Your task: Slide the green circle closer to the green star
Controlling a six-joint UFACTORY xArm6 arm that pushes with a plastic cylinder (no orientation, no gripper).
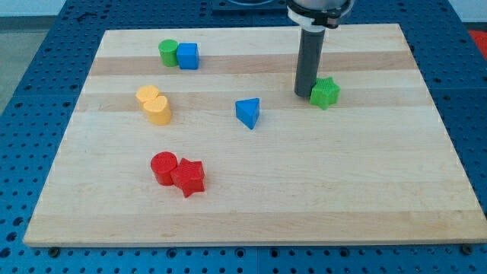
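Note:
The green circle [167, 52] stands near the view's top left, touching a blue cube [188, 55] on its right. The green star [326, 93] lies right of the view's centre, toward the top. My tip [303, 94] rests on the board just left of the green star, touching or nearly touching it. The tip is far to the right of the green circle.
A blue triangle [248, 113] lies near the centre. A yellow heart-shaped block [154, 105] sits at the left. A red circle [163, 167] and a red star [189, 177] touch each other at the lower left. The wooden board [342, 198] has blue table around it.

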